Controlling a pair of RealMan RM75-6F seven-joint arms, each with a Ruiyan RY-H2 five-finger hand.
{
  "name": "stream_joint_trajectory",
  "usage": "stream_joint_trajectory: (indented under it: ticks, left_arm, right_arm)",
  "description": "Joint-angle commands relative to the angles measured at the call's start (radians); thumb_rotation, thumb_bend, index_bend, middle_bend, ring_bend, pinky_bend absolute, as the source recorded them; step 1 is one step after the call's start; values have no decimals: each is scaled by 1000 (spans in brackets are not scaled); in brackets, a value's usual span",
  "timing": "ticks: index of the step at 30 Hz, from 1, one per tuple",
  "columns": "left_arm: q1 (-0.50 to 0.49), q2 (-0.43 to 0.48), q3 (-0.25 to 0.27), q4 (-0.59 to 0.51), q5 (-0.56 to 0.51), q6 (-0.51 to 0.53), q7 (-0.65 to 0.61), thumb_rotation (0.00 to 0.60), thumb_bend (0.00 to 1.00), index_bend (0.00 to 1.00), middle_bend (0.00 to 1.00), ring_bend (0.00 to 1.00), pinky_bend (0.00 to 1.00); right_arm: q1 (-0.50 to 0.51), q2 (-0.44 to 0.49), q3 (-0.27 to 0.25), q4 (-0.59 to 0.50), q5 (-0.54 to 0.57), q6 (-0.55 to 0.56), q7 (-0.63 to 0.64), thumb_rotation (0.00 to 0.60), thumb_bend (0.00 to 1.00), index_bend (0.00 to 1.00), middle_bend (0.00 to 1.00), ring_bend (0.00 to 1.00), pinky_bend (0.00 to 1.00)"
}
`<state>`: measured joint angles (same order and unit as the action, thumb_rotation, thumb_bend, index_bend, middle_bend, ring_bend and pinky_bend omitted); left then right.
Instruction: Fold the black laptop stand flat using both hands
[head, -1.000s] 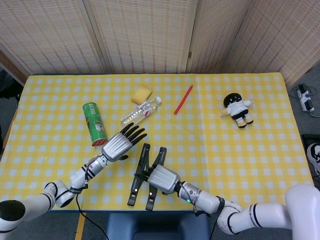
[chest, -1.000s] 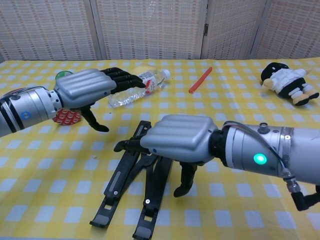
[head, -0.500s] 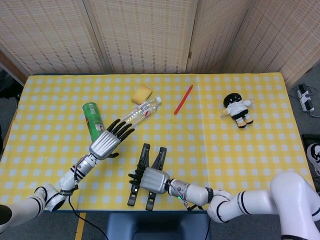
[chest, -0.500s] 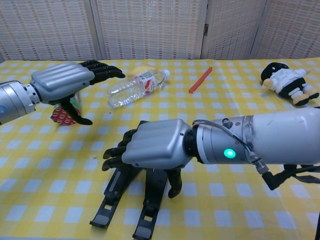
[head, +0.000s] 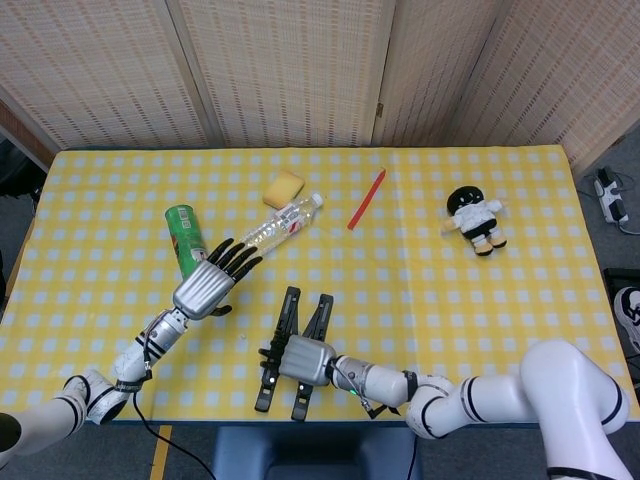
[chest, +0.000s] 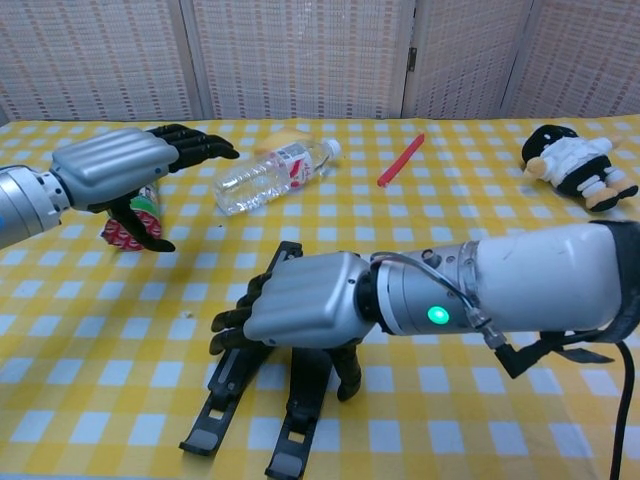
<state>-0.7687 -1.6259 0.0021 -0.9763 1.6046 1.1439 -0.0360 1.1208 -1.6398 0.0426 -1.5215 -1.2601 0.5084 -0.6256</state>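
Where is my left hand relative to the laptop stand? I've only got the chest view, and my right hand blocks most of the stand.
Observer: From the head view, the left hand is open and off to the left of the laptop stand, with bare tablecloth between them.
Operator: What's it hiding behind it?
Observer: A green can lying on its side. The hand's fingertips are just beside the can's near end.
Operator: And how does the right hand sit on the stand?
Observer: The right hand grips across the middle of both rails. The rail ends stick out on its far and near sides.
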Motion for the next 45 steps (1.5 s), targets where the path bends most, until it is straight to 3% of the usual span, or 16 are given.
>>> stream_joint_trajectory:
  ticks: [1,7,19,24,28,31,33,35,37,42,45]
  left_arm:
    - [0,-3,-1,4,1,-2,-1,600,95,28,68,13,0]
    - [0,-8,-3,10,5,-5,-4,600,95,24,69,13,0]
    - [2,-18,-4,27,8,-12,-13,600,95,22,69,13,0]
    - [2,-20,-4,31,11,-11,-13,600,95,20,69,13,0]
    - [3,-20,-4,29,12,-13,-15,600,95,19,69,13,0]
    - [4,-17,-5,25,13,-10,-13,600,95,19,69,12,0]
    - [5,-14,-7,21,12,-8,-11,600,95,19,69,12,0]
    - [6,-11,-9,17,10,-6,-9,600,96,19,69,12,0]
    - [10,-4,-12,7,5,-5,-5,600,96,19,69,13,0]
    - [25,17,-31,-28,-24,1,12,600,109,19,69,15,0]
    - [42,45,-44,-68,-58,-7,32,600,126,25,69,17,0]
  right_arm:
    - [11,0,-3,3,7,-4,8,600,0,0,80,93,64]
    - [32,-6,-5,17,19,-8,20,600,0,14,184,115,66]
    - [36,-21,-9,54,-63,47,94,600,0,405,399,250,93]
    - [27,-29,-15,72,-141,88,158,600,11,598,517,347,163]
    - [25,-25,-19,78,-173,100,193,600,31,645,546,367,177]
    - [25,-11,-24,66,-170,86,206,600,31,566,465,326,172]
    - [24,1,-25,52,-161,79,206,600,31,314,270,235,140]
    - [20,10,-24,36,-153,83,203,600,31,115,137,171,108]
    - [4,28,-23,9,-146,110,192,600,31,8,60,131,89]
    - [-66,79,-33,-70,-136,222,158,600,31,0,58,133,82]
    - [-147,135,-50,-143,-153,354,135,600,31,0,92,158,83]
